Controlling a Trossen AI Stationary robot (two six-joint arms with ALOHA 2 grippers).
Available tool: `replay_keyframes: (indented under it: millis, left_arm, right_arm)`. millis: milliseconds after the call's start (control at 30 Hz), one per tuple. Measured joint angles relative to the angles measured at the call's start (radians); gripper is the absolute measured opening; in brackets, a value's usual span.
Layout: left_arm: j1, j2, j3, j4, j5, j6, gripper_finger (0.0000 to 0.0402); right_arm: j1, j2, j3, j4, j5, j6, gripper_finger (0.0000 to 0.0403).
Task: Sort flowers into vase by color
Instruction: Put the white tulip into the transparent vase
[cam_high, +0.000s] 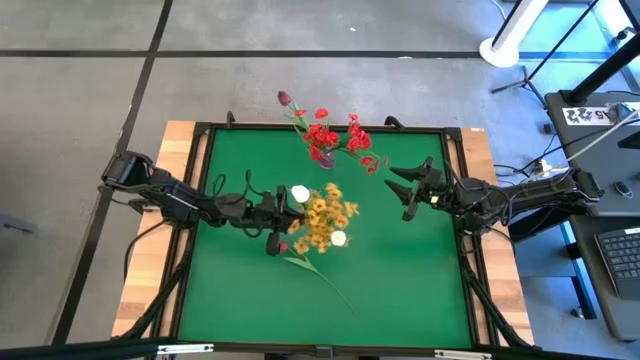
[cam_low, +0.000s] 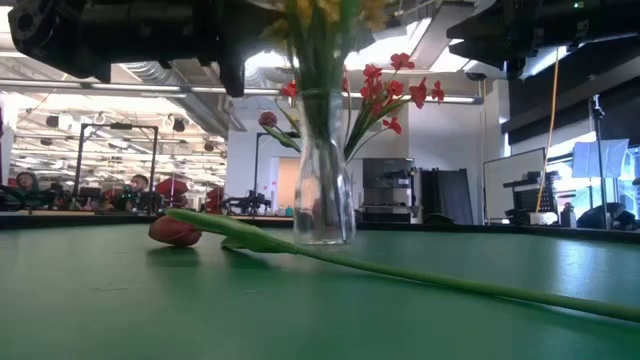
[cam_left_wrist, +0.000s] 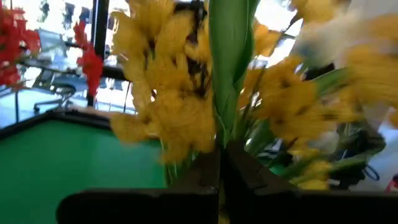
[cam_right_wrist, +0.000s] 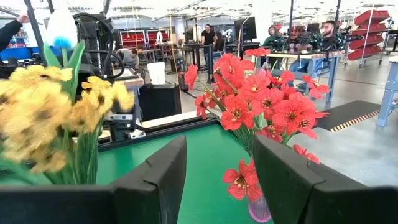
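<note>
Nearest the low camera, one green-stemmed flower with a dark maroon bud (cam_low: 176, 232) lies flat on the green table (cam_high: 400, 290), beside a clear glass vase (cam_low: 322, 200) holding the yellow flowers (cam_high: 325, 215). Open green surface extends toward the near edge and both sides within the black frame (cam_high: 462, 200). Red flowers (cam_high: 335, 135) stand in a second vase near the far edge. Left gripper (cam_high: 282, 205), fingers closed on a green stem (cam_left_wrist: 229, 68), sits against the yellow bunch. Right gripper (cam_high: 402, 190), fingers apart and empty, hovers between the two bunches, apart from both.
</note>
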Motion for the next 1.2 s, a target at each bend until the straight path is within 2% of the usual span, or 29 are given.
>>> replay_keyframes:
  millis: [200, 500, 733, 900, 1200]
  left_arm:
    - [0.0, 0.0, 0.0, -0.054, 0.002, -0.028, 0.0]
    - [0.002, 0.0, 0.0, -0.039, 0.002, -0.031, 0.0]
    - [0.003, -0.004, 0.006, -0.03, 0.002, -0.027, 0.003]
    - [-0.01, -0.004, 0.044, -0.129, -0.002, -0.027, 0.0046]
    - [-0.047, -0.005, 0.138, -0.327, -0.038, -0.031, 0.0049]
  right_arm:
    - [0.0, 0.0, 0.0, 0.002, 0.005, -0.001, 0.0182]
    - [0.0, 0.0, 0.0, 0.002, 0.005, -0.001, 0.0182]
    - [0.0, 0.0, 0.0, 0.002, 0.005, -0.001, 0.0182]
    - [0.0, 0.0, 0.0, 0.002, 0.004, 0.0, 0.0182]
    - [0.0, 0.0, 0.0, 0.001, 0.004, 0.0, 0.0182]
